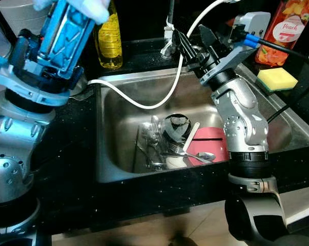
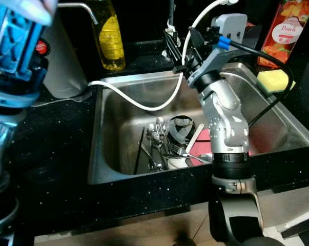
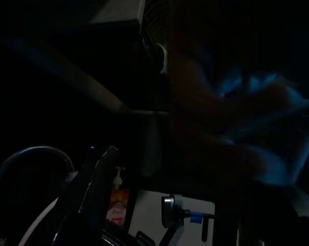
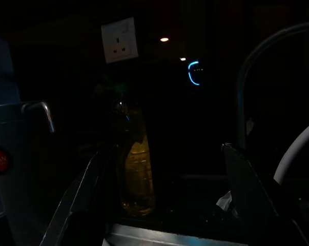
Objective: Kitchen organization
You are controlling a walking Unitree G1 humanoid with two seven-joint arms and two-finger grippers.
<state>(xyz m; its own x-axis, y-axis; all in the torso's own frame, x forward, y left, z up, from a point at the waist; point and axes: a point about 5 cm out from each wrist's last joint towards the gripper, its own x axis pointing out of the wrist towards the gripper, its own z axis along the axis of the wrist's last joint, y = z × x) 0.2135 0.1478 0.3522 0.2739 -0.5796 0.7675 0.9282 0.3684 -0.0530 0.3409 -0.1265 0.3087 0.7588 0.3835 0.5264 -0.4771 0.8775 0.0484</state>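
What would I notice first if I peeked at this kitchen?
Probably the right pincer, open, held above the back edge of the steel sink by the tap. Next, the jumble of cutlery and a pink plate lying in the sink's bottom.

Bystander items around a dark speckled countertop (image 1: 72,154).

A yellow-liquid bottle (image 1: 109,43) stands on the counter behind the basin's left rear corner; in the right wrist view it appears beneath a white wall socket (image 4: 119,40). A yellow sponge (image 1: 277,78) lies on the counter's right side, with a peach-labelled red pump bottle standing upright behind it. A pale grey container (image 2: 67,56) with a round red badge stands left of the yellow-liquid bottle. A white cable (image 1: 144,102) curves across the basin's rear.
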